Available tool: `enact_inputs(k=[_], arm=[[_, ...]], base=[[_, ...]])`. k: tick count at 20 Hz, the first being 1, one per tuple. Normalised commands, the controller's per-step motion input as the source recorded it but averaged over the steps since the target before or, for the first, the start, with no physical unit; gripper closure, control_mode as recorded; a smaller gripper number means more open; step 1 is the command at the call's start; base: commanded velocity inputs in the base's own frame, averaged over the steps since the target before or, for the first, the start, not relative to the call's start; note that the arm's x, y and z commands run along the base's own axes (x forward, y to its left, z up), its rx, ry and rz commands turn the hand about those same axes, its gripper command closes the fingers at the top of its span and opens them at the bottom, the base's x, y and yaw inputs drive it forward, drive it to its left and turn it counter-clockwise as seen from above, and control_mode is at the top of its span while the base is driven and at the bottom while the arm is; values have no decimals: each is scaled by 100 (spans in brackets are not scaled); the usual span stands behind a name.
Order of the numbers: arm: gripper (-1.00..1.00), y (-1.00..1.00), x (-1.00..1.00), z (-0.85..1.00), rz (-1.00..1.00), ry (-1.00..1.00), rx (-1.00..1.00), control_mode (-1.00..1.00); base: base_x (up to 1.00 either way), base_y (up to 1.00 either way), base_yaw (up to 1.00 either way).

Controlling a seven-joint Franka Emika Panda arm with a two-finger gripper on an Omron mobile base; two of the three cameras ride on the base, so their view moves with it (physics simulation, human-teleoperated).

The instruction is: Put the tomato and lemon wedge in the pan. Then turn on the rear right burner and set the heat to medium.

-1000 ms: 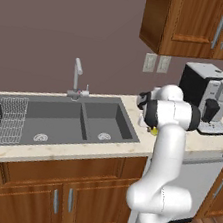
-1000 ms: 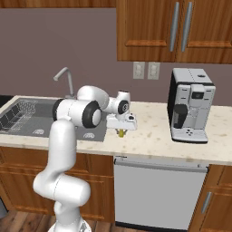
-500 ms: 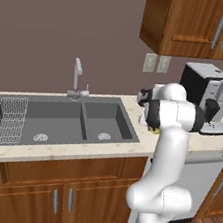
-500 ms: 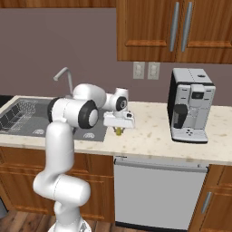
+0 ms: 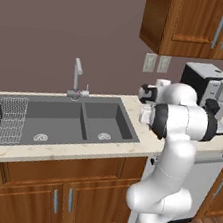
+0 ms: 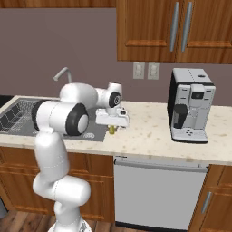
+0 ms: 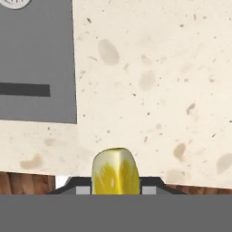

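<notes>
Legible text, labels, brands, numbers, signs: we find none. We checked the coffee machine [image 6: 189, 105], whose small dark panel on its front is too small to read, and the two wall outlets [image 6: 146, 70] to its left, whose plates are blank. The upper cabinet doors [image 6: 181, 31], the dishwasher front [image 6: 156, 195] and the speckled countertop [image 7: 154, 90] carry no markings we can make out.
</notes>
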Motion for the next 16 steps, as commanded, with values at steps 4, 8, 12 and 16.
enact_inputs(k=[4, 8, 12, 16], arm=[[100, 32, -58, 54, 0, -1, 0, -100], [100, 34, -68, 59, 0, -5, 0, -100], [100, 40, -68, 64, 0, -16, 0, -100], [100, 29, -57, 59, 0, -15, 0, -100]], base=[[0, 0, 0], [0, 0, 0], [0, 0, 0], [0, 0, 0]])
